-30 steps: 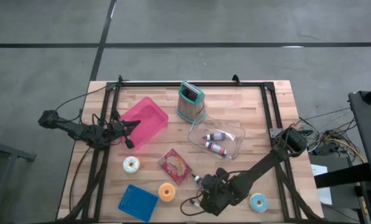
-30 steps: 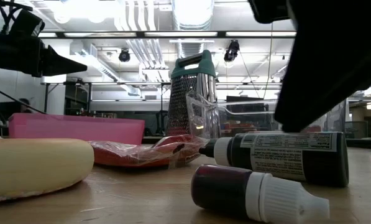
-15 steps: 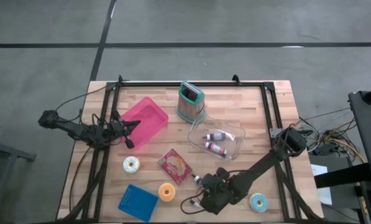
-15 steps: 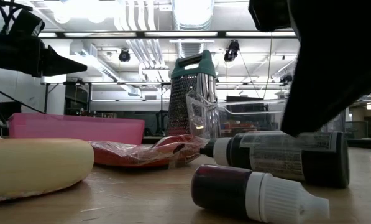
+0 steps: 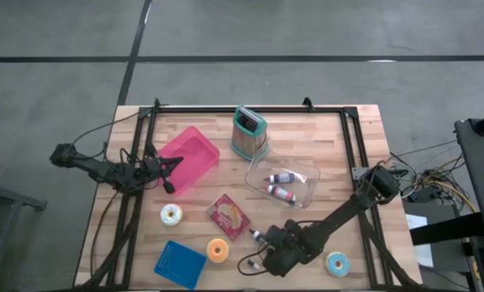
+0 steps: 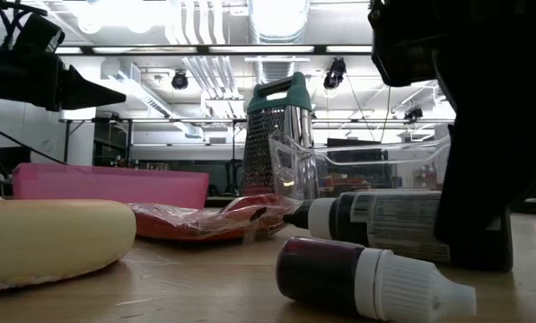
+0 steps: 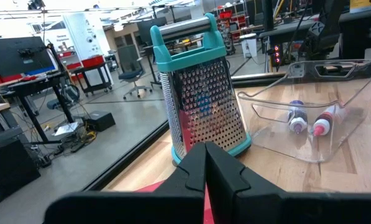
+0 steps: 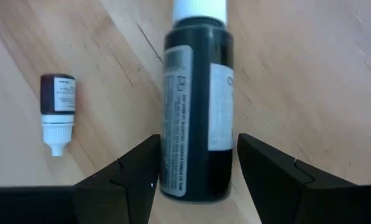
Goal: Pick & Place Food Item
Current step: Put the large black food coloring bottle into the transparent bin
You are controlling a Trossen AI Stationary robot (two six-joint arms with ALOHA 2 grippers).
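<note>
- The right claw (image 8: pixel 196 167) is down at the surface's (image 5: pixel 339 162) 6 o'clock edge, fingers spread and straddling a dark food-colouring bottle (image 8: pixel 196 106) — not yet pressed onto it.
- That bottle lies on its side, white cap pointing away from the claw; a smaller dropper bottle (image 8: pixel 56 111) lies just beside it, apart.
- Handling, as a judgement: small, stiff plastic and light, but round and smooth — it may roll or squirt out of a loose pinch. The labelled mid-body looks the best place to grip, across its width.
- The left claw (image 7: pixel 205 167) waits with fingers pressed together at the 9 o'clock side, over the pink bin (image 5: pixel 188 158), facing the box grater (image 7: pixel 201 87).
- A clear container (image 5: pixel 283 184) near the centre holds two more bottles.
</note>
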